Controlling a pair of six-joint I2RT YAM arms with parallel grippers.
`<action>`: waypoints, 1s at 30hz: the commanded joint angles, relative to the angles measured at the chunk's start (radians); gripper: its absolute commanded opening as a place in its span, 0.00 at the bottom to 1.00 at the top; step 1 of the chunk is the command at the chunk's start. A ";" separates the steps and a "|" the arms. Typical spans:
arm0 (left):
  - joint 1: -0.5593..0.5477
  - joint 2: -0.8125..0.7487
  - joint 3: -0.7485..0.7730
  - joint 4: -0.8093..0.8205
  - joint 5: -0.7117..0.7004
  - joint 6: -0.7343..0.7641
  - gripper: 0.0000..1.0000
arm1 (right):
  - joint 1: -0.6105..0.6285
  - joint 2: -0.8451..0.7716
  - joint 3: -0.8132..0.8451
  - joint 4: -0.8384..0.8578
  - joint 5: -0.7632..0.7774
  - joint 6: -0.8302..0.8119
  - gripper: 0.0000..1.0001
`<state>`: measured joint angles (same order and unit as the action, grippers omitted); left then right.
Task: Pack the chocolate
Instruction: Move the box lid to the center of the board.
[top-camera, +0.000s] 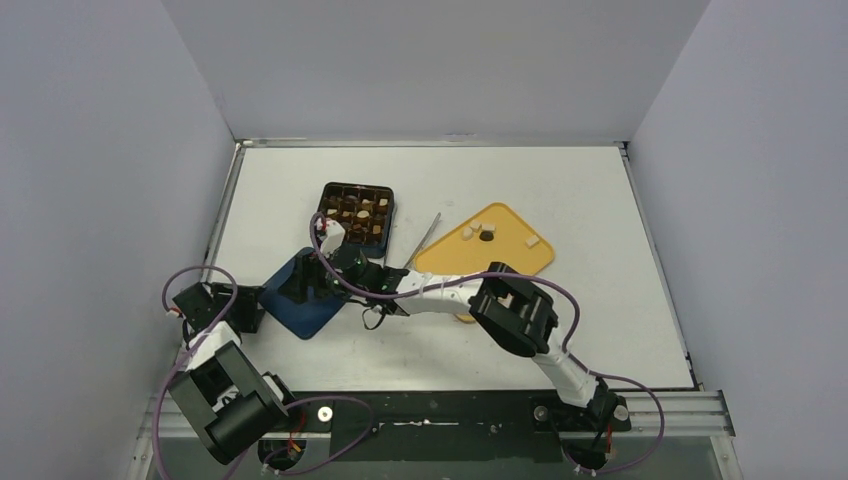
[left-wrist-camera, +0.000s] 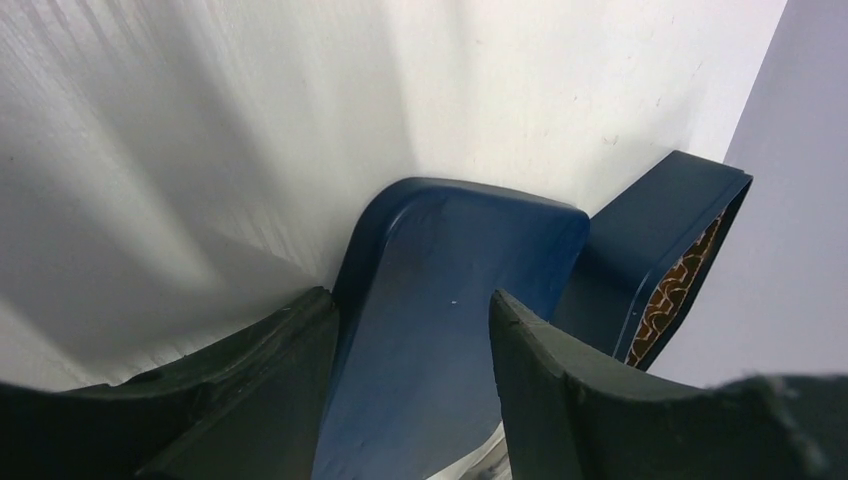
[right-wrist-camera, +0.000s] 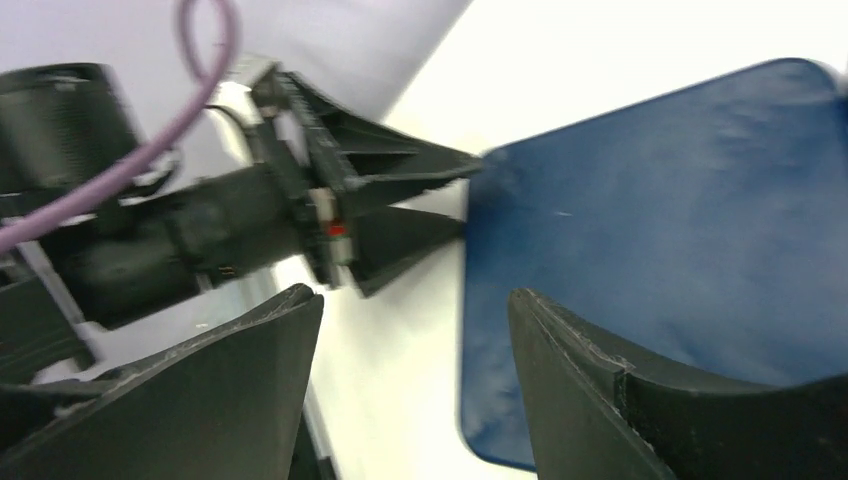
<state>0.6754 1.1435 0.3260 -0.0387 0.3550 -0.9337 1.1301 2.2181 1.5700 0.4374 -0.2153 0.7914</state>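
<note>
My left end effector (left-wrist-camera: 408, 300) straddles the blue lid (left-wrist-camera: 470, 230), grip unclear, right end effector (right-wrist-camera: 415, 300) spread wide; chocolate (top-camera: 467, 231) looks light, fragile: pinch its sides.

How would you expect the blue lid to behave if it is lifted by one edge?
The lid probably stays stiff: in the left wrist view its flat panel and turned-down rim hold their shape. It looks thin-walled, so it is likely light for its size. Its smooth, slightly glossy surface may slip in a light grip.
</note>
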 joint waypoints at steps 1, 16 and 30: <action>-0.005 -0.022 0.016 -0.136 -0.077 0.042 0.58 | -0.015 -0.099 0.006 -0.244 0.223 -0.172 0.69; -0.036 -0.030 0.050 -0.187 -0.160 0.078 0.78 | -0.098 0.044 0.127 -0.417 0.223 -0.238 0.76; -0.115 -0.033 0.053 -0.216 -0.272 0.039 0.77 | -0.078 0.193 0.290 -0.541 0.097 -0.235 0.75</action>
<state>0.5640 1.0805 0.3916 -0.1982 0.1497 -0.8940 1.0344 2.3829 1.8095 -0.0277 -0.0654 0.5606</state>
